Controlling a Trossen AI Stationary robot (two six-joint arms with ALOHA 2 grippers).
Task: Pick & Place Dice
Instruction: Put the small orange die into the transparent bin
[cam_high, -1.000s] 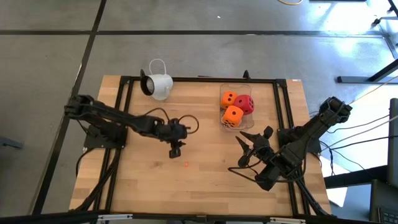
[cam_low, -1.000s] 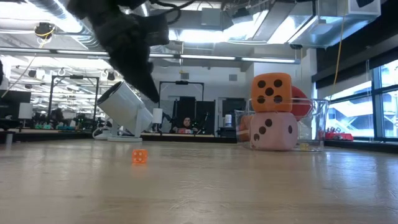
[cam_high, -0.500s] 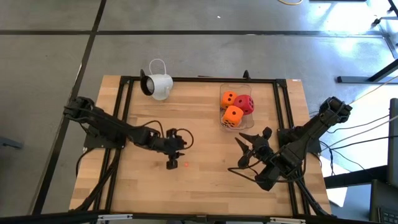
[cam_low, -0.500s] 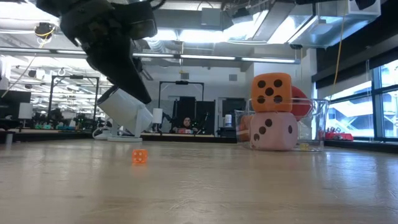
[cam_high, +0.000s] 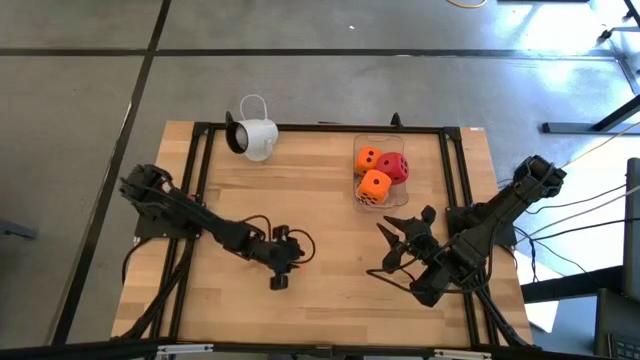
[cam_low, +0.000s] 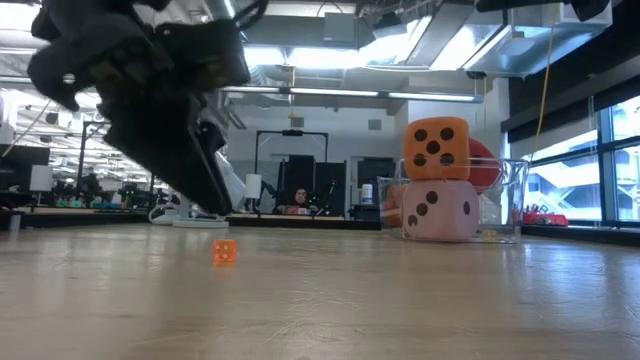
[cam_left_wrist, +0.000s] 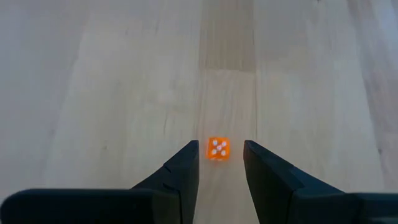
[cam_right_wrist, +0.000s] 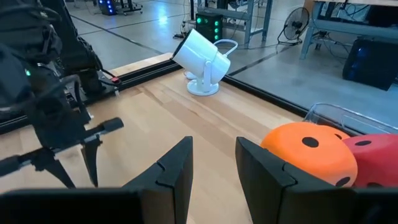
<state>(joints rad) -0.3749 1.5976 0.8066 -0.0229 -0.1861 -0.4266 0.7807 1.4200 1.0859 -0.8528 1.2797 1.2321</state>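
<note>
Left wrist view shows a tiny orange die (cam_left_wrist: 217, 149) on the bare table (cam_left_wrist: 124, 74), just ahead of the left gripper (cam_left_wrist: 219, 167), whose fingers stand apart and empty. It looks light, hard, slippery; opposite flat faces suit pinching.

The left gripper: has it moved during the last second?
Yes. In the high view the left gripper has moved toward the table's near edge, away from the white camera, and now sits over the small orange die.

Desk (cam_high: 330, 250): pale wood planks, smooth matt. Dice (cam_high: 375, 184): soft matt foam. Bin (cam_low: 505, 200): clear glossy plastic. Camera (cam_high: 255, 138): white glossy plastic.
</note>
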